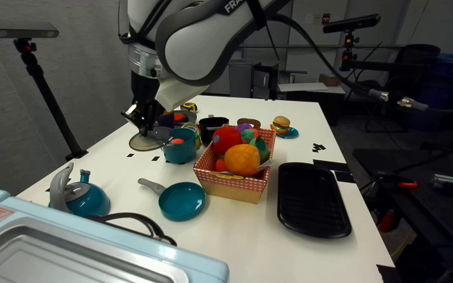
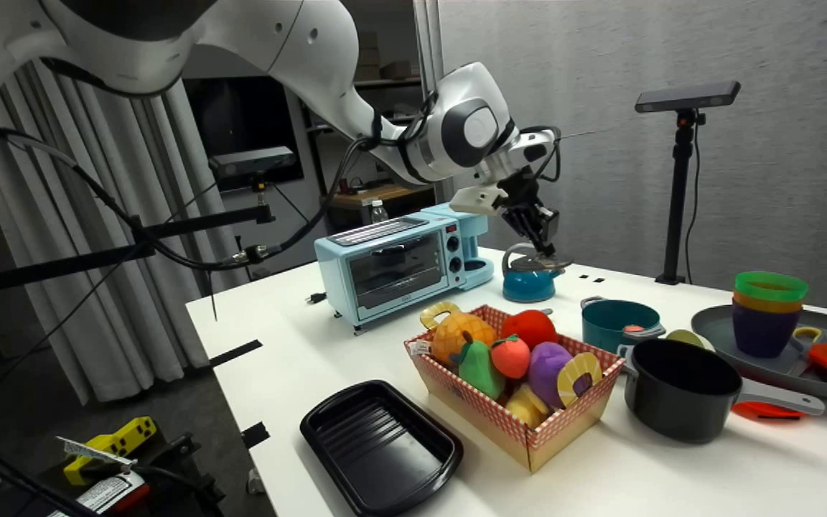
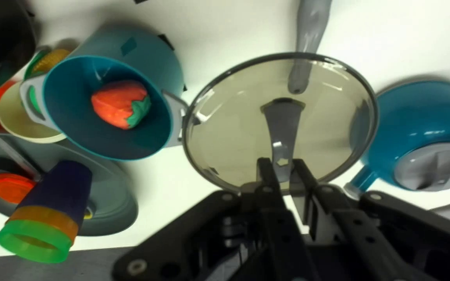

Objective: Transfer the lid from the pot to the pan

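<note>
My gripper (image 1: 144,131) is shut on the handle of the lid (image 1: 140,142), a round see-through grey disc with a dark rim. In the wrist view the fingertips (image 3: 281,168) pinch the lid's upright grey handle, and the lid (image 3: 233,121) hangs above the table between pot and kettle, over the end of the pan's handle. The teal pot (image 1: 180,153) stands uncovered with a red strawberry in it; it shows also in the wrist view (image 3: 143,45). The teal pan (image 1: 182,200) is empty; in the wrist view only its grey handle (image 3: 314,23) shows.
A fruit basket (image 1: 230,190) stands beside the pan. A teal kettle (image 1: 92,198), a light blue toaster oven (image 2: 342,280) and a black tray (image 1: 313,200) surround it. A dark saucepan (image 2: 683,402) and stacked cups (image 2: 765,323) on a grey platter (image 2: 715,323) are near the pot.
</note>
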`<act>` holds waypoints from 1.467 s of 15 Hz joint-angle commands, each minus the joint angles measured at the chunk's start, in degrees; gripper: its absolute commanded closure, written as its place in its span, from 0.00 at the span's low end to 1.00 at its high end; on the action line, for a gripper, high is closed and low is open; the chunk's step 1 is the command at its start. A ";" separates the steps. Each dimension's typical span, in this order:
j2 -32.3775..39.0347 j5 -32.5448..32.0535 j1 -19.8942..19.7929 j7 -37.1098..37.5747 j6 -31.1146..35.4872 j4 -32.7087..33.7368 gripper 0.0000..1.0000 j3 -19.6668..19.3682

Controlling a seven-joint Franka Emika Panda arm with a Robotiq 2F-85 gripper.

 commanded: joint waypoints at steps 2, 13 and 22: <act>-7.39 0.76 1.32 -2.54 0.00 -11.45 0.96 3.40; -5.04 -0.51 3.77 -1.56 -0.02 -15.83 0.96 3.72; -5.61 -5.43 5.96 -1.81 0.76 -15.03 0.96 2.46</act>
